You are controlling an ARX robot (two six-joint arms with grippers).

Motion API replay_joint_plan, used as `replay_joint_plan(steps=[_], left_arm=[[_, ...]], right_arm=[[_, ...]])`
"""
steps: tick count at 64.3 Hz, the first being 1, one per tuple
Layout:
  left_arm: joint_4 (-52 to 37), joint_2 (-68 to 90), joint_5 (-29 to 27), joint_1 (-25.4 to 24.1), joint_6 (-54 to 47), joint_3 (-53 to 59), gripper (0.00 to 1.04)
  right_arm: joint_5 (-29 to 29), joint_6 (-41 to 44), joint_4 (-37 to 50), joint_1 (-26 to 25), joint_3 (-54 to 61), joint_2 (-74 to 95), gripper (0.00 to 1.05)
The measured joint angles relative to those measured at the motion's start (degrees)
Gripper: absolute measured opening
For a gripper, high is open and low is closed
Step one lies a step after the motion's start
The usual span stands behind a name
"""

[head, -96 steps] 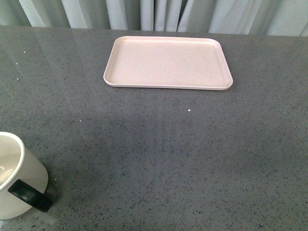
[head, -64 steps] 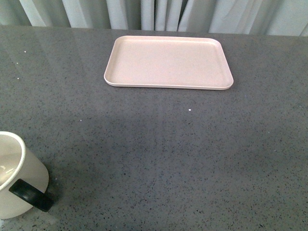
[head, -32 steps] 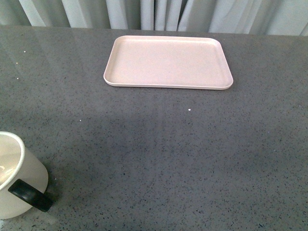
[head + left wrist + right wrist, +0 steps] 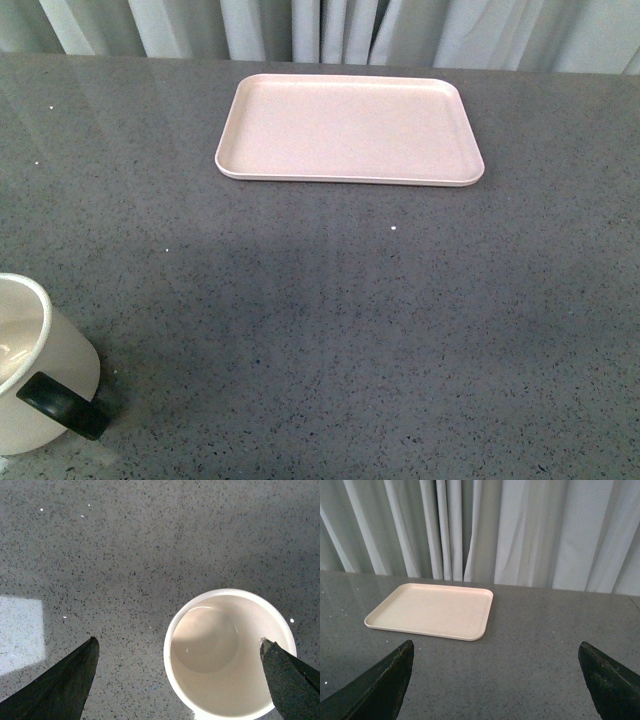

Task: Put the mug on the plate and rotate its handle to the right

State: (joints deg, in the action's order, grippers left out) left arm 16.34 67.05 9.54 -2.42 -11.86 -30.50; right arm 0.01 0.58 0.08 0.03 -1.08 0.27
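Note:
The white mug stands upright at the near left of the grey table, partly cut off by the frame edge. Its black handle points toward the near right. The smiley face is hidden. The pale pink plate lies empty at the far middle of the table. In the left wrist view my left gripper is open above the mug, looking into its empty inside, one finger over the mug's rim, the other beside it. In the right wrist view my right gripper is open and empty, facing the plate.
Pale grey curtains hang behind the table's far edge. The speckled grey tabletop lies between the mug and the plate. A bright light patch shows on the table in the left wrist view.

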Motion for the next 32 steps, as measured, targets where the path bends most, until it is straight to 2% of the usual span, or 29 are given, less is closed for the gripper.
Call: replay_joint_plan(steps=[32], left_arm=[[-5.5, 11.3, 0.6, 0.5, -0.8, 0.7, 0.95]], right_arm=[[0.0, 0.0, 0.0, 0.0, 0.0, 0.0, 0.96]])
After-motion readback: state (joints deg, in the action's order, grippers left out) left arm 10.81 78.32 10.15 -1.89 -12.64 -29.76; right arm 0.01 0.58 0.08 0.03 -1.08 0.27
